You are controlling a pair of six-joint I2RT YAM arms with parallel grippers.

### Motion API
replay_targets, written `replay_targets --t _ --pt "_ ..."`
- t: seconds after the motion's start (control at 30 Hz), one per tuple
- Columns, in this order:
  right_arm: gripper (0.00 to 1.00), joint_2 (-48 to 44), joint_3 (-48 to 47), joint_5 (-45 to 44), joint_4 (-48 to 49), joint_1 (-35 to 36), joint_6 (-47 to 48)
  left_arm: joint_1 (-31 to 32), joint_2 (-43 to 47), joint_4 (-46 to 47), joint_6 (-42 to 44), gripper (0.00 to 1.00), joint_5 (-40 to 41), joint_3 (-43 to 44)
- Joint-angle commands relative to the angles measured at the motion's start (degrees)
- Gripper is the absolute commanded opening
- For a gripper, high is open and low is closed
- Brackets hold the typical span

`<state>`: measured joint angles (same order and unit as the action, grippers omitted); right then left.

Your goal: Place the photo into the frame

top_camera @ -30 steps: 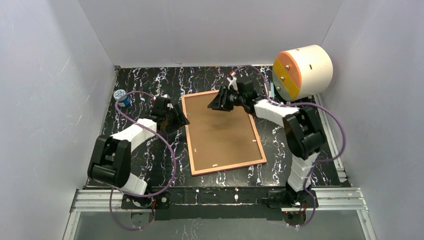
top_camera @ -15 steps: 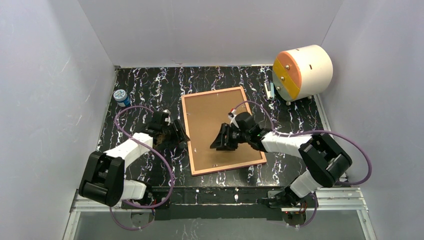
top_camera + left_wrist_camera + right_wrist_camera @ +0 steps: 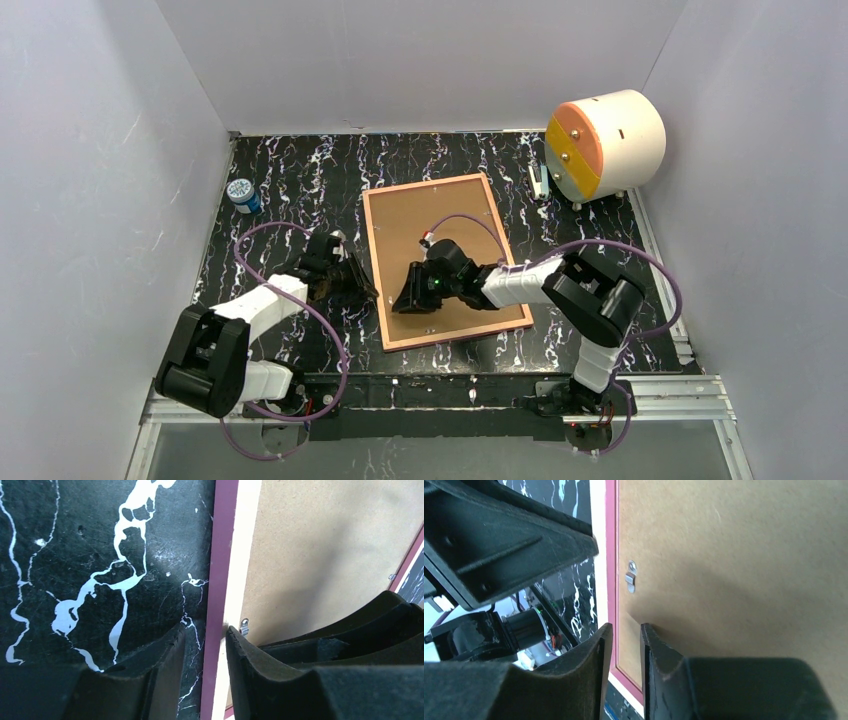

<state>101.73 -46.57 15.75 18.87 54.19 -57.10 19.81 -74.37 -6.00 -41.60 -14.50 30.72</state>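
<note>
The left pincer [image 3: 205,632] sits over the left edge of the frame [image 3: 425,183], and I cannot tell if it pinches it. The frame lies face down, mid-table [image 3: 290,180]. The right pincer [image 3: 625,627], open a crack, is over the brown back [image 3: 440,230].

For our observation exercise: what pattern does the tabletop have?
The tabletop is black with white veins; left wrist view.
</note>
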Motion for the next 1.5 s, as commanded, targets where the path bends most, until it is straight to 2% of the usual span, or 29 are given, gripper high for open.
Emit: replay_targets --t 0.0,0.47,0.9,1.47 --pt "0.35 2.46 -2.79 -4.71 2.59 1.08 0.12 0.82 -0.28 0.56 0.00 0.33 -1.13 -1.66" --pt "0.31 4.26 -2.97 -11.26 2.89 1.30 0.94 1.19 -0.61 0.89 -0.02 0.29 1.46 -2.38" --pt "0.28 8.83 -2.75 -4.07 9.29 1.45 0.20 1.19 0.37 1.10 -0.66 0.26 3.10 -3.27" --pt "0.29 10.50 -1.60 -5.45 16.17 1.76 2.14 1.19 0.45 1.83 -1.61 0.23 2.81 -4.00"
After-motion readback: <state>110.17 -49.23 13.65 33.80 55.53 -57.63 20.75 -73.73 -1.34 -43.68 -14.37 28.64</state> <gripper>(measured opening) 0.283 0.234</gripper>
